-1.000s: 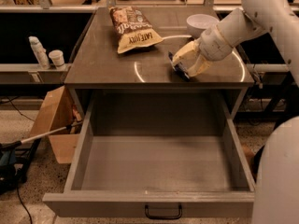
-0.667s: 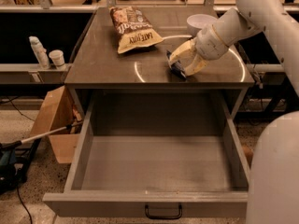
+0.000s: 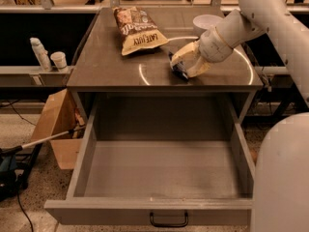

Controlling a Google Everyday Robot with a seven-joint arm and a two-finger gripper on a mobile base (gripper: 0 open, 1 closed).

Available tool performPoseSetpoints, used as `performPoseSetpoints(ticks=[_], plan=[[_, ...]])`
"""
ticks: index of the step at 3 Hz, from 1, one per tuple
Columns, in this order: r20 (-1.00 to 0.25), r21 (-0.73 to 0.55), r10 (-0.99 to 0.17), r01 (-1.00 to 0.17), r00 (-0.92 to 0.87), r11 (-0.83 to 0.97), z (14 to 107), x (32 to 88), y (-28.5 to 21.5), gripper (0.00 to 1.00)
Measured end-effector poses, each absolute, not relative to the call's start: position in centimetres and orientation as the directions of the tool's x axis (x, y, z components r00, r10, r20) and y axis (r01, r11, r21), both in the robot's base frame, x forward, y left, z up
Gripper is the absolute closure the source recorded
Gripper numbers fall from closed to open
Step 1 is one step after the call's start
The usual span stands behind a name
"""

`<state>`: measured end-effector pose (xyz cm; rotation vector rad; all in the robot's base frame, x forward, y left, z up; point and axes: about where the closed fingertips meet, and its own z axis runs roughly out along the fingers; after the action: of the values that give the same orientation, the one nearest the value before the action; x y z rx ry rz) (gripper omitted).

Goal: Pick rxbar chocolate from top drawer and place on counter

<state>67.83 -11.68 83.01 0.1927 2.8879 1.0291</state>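
The rxbar chocolate (image 3: pixel 179 70), a small dark bar, sits tilted between my gripper's cream fingers at the right front of the counter (image 3: pixel 111 69), its lower end at the surface. My gripper (image 3: pixel 185 65) is opening around it, reaching in from the right. The top drawer (image 3: pixel 164 170) is pulled fully open below the counter; its grey inside holds nothing, and its black handle (image 3: pixel 169 220) shows at the bottom.
A tan-and-brown snack bag (image 3: pixel 137 30) lies at the counter's back left. A white bowl (image 3: pixel 206 22) stands behind my gripper. A bottle (image 3: pixel 40 53) and a cup (image 3: pixel 59 61) stand on a left shelf, above a cardboard box (image 3: pixel 57 127). My white body (image 3: pixel 282 178) fills the lower right.
My gripper with the bar has shifted slightly left and toward the counter's back. The drawer has not moved.
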Motion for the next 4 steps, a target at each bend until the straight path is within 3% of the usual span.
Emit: performPoseSetpoints(ticks=[3,4], plan=[[-0.023,0.634,0.141,0.094,-0.99,0.768,83.0,67.83,-11.67,0.04],[-0.023,0.634,0.141,0.094,-0.99,0.768,83.0,67.83,-11.67,0.0]])
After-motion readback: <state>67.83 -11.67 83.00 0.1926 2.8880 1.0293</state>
